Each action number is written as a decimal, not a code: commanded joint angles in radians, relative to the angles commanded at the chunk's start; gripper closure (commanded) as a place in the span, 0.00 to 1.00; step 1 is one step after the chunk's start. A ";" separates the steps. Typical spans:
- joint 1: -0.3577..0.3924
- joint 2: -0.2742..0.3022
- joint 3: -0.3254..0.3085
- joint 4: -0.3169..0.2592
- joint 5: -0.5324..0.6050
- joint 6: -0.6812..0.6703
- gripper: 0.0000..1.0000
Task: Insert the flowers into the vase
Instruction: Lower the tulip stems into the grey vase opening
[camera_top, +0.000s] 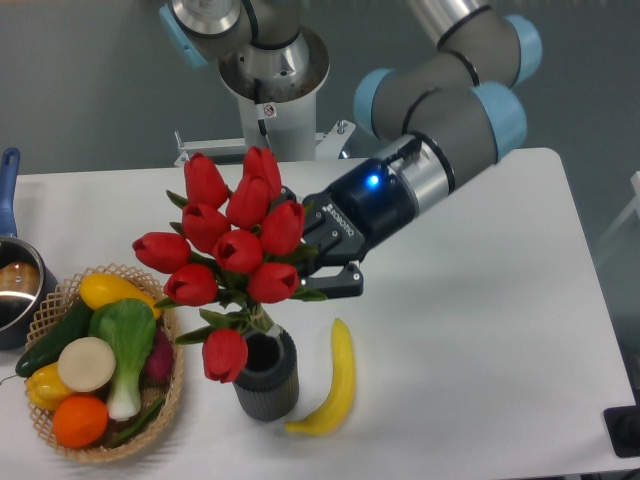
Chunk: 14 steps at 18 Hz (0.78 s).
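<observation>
The flowers (235, 240), a bunch of red tulip buds with dark green leaves, stand tilted over the vase (267, 385), a small dark grey ribbed cylinder at the table's front. Their stems end above the vase's round mouth, and one bud hangs beside its left rim. My gripper (318, 272) comes in from the right, just above the vase. It is closed on the bunch at its leafy lower part. The buds hide the fingertips in part.
A yellow banana (335, 385) lies right of the vase, close to it. A wicker basket (172, 395) with fruit and a green-and-white leafy vegetable sits at the front left. A steel pot (15, 285) with a blue handle is at the left edge. A black object (625, 432) is at the front right corner.
</observation>
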 joint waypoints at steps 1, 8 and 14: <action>0.000 -0.003 -0.002 -0.002 0.000 0.002 0.73; 0.000 -0.018 -0.028 -0.002 0.000 0.012 0.73; 0.000 -0.024 -0.061 0.000 0.002 0.014 0.73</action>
